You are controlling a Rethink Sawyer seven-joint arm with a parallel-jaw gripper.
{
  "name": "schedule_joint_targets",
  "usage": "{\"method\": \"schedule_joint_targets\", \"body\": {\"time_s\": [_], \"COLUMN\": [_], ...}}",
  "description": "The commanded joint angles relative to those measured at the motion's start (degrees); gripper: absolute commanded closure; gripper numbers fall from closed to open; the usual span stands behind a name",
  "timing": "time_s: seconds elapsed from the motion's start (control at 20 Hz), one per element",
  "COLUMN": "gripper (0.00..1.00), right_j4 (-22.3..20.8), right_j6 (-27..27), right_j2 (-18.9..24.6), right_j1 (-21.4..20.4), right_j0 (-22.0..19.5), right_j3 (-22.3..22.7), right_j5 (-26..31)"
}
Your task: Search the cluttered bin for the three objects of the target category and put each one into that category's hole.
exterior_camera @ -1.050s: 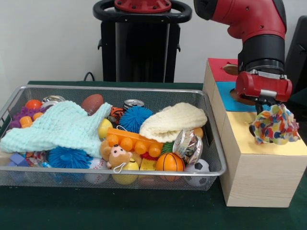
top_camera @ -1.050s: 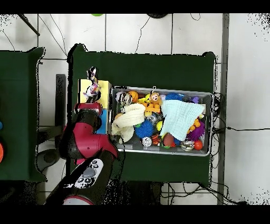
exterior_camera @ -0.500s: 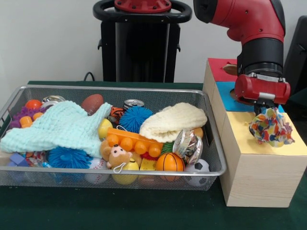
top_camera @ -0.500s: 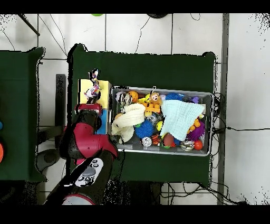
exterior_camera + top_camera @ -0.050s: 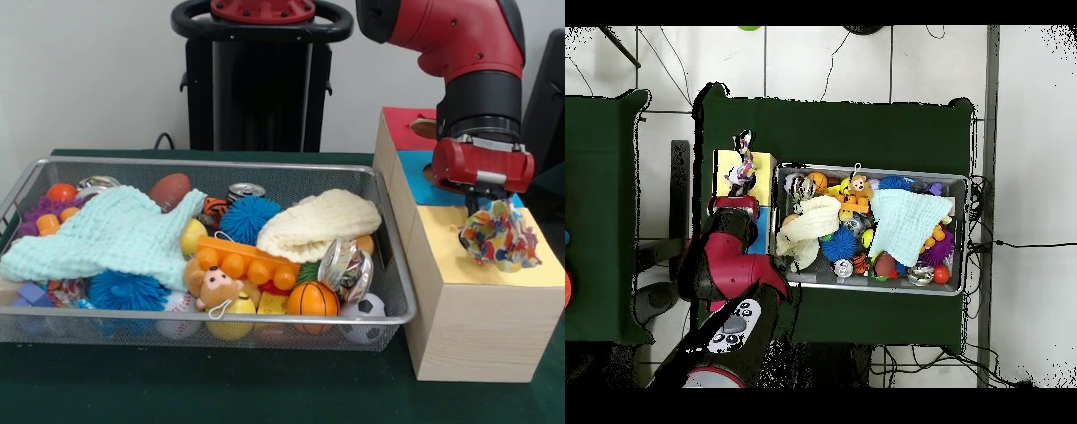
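While the jaws (image 5: pixel 488 208) pinch the multicoloured frilly toy (image 5: pixel 499 234) by its top, it hangs just over the yellow panel (image 5: pixel 494 261) at the front end of the wooden box (image 5: pixel 459 327), w/ no hole visible under it. Risk, as a judgement: if let go here, the floppy toy could drape on the panel or slide off the box's edge onto the surface (image 5: pixel 177 389), never entering a hole. Wire bin (image 5: pixel 388 265) stands beside the box.

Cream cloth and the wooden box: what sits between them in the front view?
Only the wire bin's end wall; the cream cloth lies inside it, and the wooden box stands just outside.
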Motion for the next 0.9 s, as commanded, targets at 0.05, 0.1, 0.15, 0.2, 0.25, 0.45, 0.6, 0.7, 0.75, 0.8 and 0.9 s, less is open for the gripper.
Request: {"method": "schedule_joint_targets", "body": {"time_s": [0.05, 0.1, 0.15, 0.2, 0.25, 0.45, 0.6, 0.7, 0.75, 0.8, 0.9], "gripper": [0.00, 0.00, 0.00, 0.00, 0.00, 0.00, 0.00, 0.00, 0.00, 0.00, 0.00], "right_j4": [2.55, 2.97, 3.36, 3.49, 3.29, 3.40, 3.33, 3.58, 2.62, 2.09, 0.82], "right_j6": [11.89, 11.81, 11.64, 11.64, 11.74, 11.94, 12.10, 12.38, 12.91, 13.30, 13.17], "right_j2": [7.00, 6.66, 6.26, 6.14, 6.32, 6.54, 6.83, 7.09, 7.69, 8.20, 8.79], "right_j1": [1.87, 1.97, 2.07, 2.13, 2.16, 2.28, 2.19, 1.86, 1.54, 1.22, -0.06], "right_j0": [0.10, 0.39, 0.72, 0.83, 0.67, 0.61, 0.41, 0.20, -0.49, -1.01, -1.80], "right_j3": [3.08, 3.10, 3.18, 3.20, 3.22, 3.34, 3.37, 3.53, 3.67, 3.84, 4.13], "right_j5": [6.42, 6.39, 6.19, 5.96, 5.65, 5.21, 5.19, 5.71, 4.89, 4.81, 5.73]}}
